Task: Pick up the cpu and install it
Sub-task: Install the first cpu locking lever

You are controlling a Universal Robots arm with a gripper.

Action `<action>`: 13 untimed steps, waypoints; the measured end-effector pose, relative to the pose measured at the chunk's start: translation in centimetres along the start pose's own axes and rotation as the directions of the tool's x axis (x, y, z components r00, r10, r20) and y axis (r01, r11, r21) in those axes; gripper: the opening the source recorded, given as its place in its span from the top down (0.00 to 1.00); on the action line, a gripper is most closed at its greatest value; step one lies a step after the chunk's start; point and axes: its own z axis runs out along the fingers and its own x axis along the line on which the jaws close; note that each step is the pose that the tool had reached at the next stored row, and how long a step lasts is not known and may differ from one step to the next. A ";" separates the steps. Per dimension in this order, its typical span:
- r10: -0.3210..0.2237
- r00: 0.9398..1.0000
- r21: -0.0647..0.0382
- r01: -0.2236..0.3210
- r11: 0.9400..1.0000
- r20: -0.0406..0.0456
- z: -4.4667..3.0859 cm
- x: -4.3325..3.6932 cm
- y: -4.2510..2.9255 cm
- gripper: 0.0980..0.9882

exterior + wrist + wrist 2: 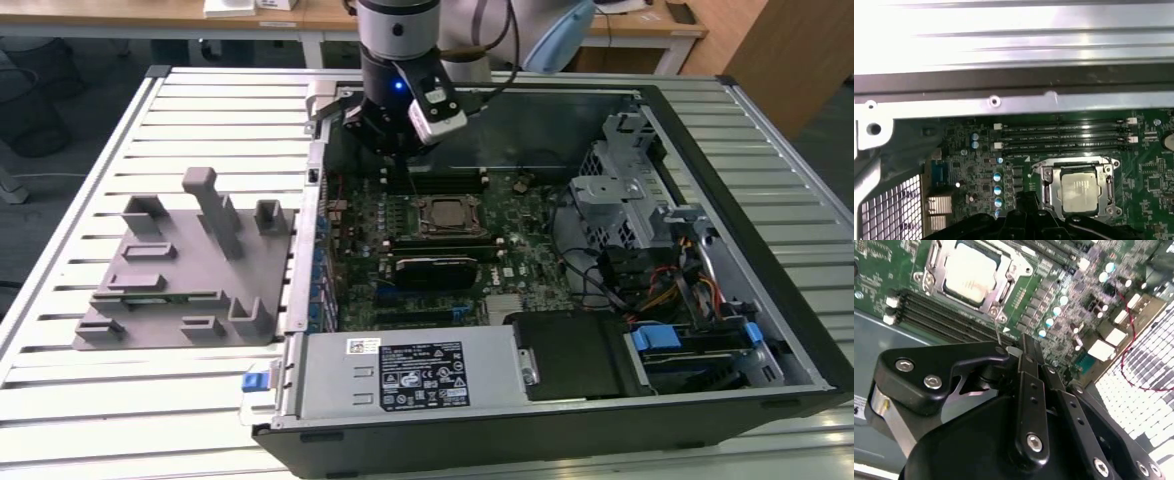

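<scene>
The cpu (445, 214) lies flat in the motherboard's socket, its silvery top showing inside the metal socket frame (445, 232). Both wrist views show the cpu (971, 271) (1081, 192) seated there, apart from the gripper. My gripper (400, 150) hangs inside the open computer case, above the memory slots (434, 182) just behind the socket. Its black fingers (1026, 370) meet at the tips with nothing between them, so it is shut and holds nothing. The fingertips (1026, 200) sit beside the socket's corner, toward the row of capacitors.
A grey plastic tray (187, 270) with upright posts stands on the slatted table at the exterior view's left of the case. Inside the case are a power supply (400, 375), a black module (434, 268) in front of the socket, and a metal drive cage (627, 190) with cables.
</scene>
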 end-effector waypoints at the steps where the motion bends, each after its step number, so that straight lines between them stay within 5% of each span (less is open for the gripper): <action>1: 0.000 1.000 0.000 0.000 1.000 0.000 0.05 0.07 0.20 0.99; 13: -0.027 1.000 0.000 0.027 1.000 -0.001 0.62 0.62 1.61 0.99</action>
